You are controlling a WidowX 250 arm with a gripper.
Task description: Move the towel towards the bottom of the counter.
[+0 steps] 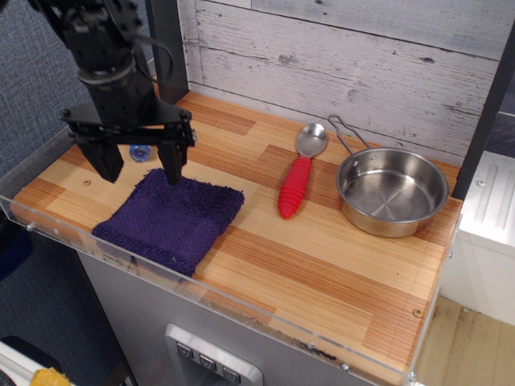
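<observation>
The towel (171, 219), a dark purple-navy knitted cloth, lies flat at the front left of the wooden counter (322, 249), its front edge against the clear acrylic rim. My black gripper (138, 167) hangs open and empty above the towel's back edge, its two fingers spread and pointing down, clear of the cloth.
A scoop with a red handle (295, 186) lies mid-counter. A steel pan (392, 191) sits at the back right. A small blue object (140, 151) shows behind the gripper. The grey plank wall (362, 64) bounds the back, and a dark post (165, 44) stands at back left.
</observation>
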